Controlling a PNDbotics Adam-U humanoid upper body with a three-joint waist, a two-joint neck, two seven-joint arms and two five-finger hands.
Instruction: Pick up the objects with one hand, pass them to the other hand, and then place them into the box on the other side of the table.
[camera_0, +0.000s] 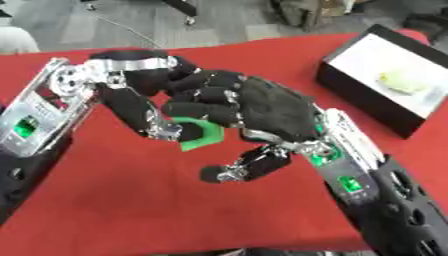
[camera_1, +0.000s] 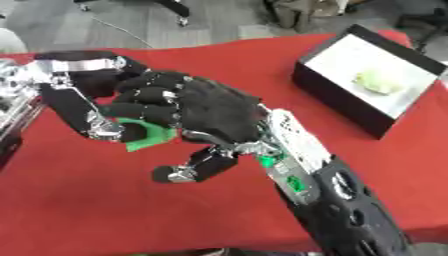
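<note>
Your left hand (camera_0: 131, 100) curls on the green piece (camera_0: 203, 136), the right hand open beside it; the box (camera_0: 385, 82) lies right

We see the two hands meeting over the middle of the table (camera_0: 114, 200), the left hand (camera_0: 131, 95) on the left, the right hand (camera_0: 262, 107) just beside it, with a small block (camera_0: 203, 136) between their fingers. Far right, well apart, sits the box (camera_1: 337, 95), and in it lies a small object (camera_1: 378, 80).
</note>
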